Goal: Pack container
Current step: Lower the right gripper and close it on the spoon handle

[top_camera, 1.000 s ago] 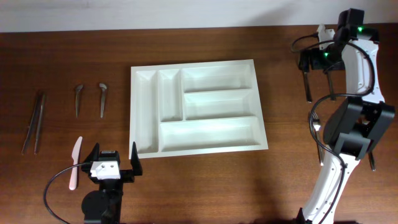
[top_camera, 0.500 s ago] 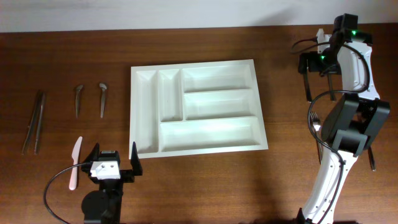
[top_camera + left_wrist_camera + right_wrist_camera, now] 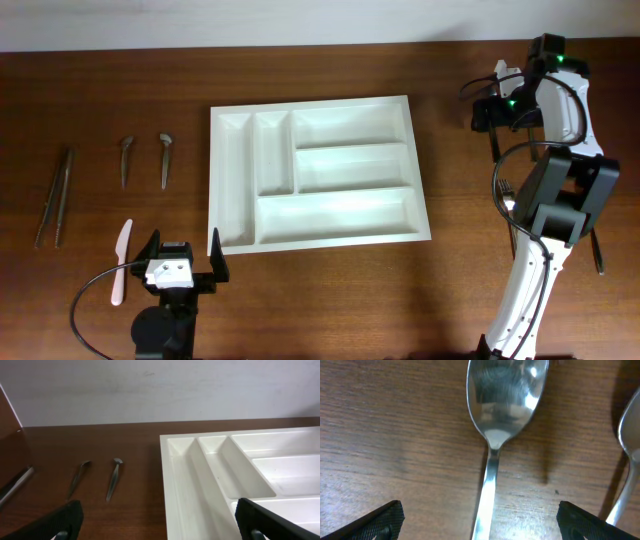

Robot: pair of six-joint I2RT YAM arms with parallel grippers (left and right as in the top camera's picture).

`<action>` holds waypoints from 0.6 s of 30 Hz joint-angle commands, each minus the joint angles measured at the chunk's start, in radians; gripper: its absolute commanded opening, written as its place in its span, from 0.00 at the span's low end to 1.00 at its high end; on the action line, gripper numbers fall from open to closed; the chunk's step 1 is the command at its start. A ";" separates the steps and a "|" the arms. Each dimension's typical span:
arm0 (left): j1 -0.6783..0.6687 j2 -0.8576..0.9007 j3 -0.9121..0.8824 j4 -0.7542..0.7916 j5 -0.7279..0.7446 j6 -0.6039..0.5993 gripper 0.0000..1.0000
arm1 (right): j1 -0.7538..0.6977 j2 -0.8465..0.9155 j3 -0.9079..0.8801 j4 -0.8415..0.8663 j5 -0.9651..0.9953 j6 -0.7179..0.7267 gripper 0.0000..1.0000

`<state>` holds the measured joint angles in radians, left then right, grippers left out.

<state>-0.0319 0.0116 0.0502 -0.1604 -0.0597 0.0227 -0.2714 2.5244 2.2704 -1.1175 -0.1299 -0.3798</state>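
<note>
The dark brown wooden table [image 3: 330, 300] carries the container [image 3: 340, 212], a large white rectangular plastic cutlery tray. It lies flat at the middle of the table, and every compartment is bare. Its two narrow upright compartments are on its left side, with the three long ones to their right.

The left gripper [image 3: 184, 240] sits at the near edge, just off the tray's near left corner. Its jaws are spread wide and hold nothing. The right gripper [image 3: 480, 519] hangs low over the far right of the table, jaws likewise released. Its fingers stand either side of the handle of a shiny steel spoon [image 3: 505, 395] without touching it. A second steel spoon [image 3: 632, 435] lies just beside it.

At the far left lie long grey metal tongs [image 3: 55, 195]. Near them is a pale pink plastic knife [image 3: 121, 262]. Between tongs and tray lie two small grey metal utensils [image 3: 126, 160] [image 3: 164, 158], side by side.
</note>
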 commanded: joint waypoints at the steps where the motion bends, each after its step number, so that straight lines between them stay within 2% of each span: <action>1: 0.004 -0.006 -0.003 0.000 0.003 0.015 0.99 | 0.005 0.009 0.003 0.017 -0.016 -0.044 0.99; 18: 0.004 -0.006 -0.003 0.000 0.003 0.015 0.99 | 0.009 0.059 0.002 0.059 -0.016 -0.020 0.99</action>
<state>-0.0322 0.0116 0.0502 -0.1604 -0.0597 0.0227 -0.2695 2.5607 2.2700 -1.0611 -0.1329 -0.3996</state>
